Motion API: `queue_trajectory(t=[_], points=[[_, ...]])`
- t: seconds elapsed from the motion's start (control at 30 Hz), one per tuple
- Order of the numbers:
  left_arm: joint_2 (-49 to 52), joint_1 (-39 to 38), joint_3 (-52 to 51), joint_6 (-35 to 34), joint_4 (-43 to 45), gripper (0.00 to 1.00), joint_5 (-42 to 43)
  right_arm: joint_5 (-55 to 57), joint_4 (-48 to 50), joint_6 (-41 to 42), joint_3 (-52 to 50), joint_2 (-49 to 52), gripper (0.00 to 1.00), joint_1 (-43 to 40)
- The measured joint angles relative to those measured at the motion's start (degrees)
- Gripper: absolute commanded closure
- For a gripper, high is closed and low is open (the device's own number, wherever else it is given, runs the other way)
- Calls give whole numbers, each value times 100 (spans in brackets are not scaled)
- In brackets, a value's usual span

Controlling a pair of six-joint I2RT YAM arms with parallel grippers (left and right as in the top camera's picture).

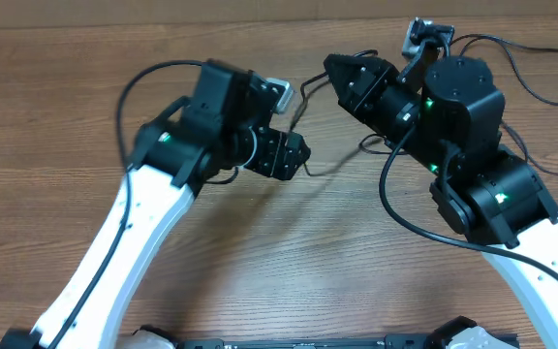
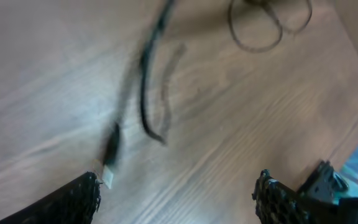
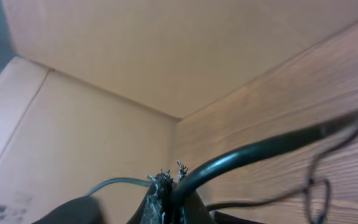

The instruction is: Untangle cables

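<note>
A thin black cable [image 1: 298, 109] hangs from my right gripper [image 1: 332, 70] down toward my left gripper [image 1: 294, 155]. More thin cable [image 1: 342, 163] lies on the wood between the arms. In the right wrist view, my right gripper [image 3: 169, 177] is shut on a black cable [image 3: 260, 149] that runs off to the right. Thin loops [image 3: 316, 180] trail below it. In the left wrist view, my left gripper [image 2: 178, 190] stands wide open above the table, holding nothing. A blurred cable [image 2: 145, 93] ends in a pale plug tip [image 2: 109, 173] beside the left finger. A loose loop [image 2: 260, 28] lies farther off.
A small grey device [image 1: 424, 34] sits on my right arm. Thicker black robot cables [image 1: 536, 92] trail at the right. The table edge [image 2: 353, 140] shows at the right of the left wrist view. A tan wall [image 3: 135, 56] rises behind the table.
</note>
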Motion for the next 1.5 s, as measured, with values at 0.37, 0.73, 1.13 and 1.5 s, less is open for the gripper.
queue_trajectory(t=[0.37,0.73,1.13,1.5], points=[[-74,0,101,42,98,18,-76,-678,573,382,0,2,96,-63],[35,-2,101,295,-39,22,162,-868,1362,772,0,4,96,-68],[63,-2,101,341,-70,51,190,-863,1010,813,0,4,96,-68],[66,-2,101,341,-136,65,227,-870,1386,763,0,9,96,-66]])
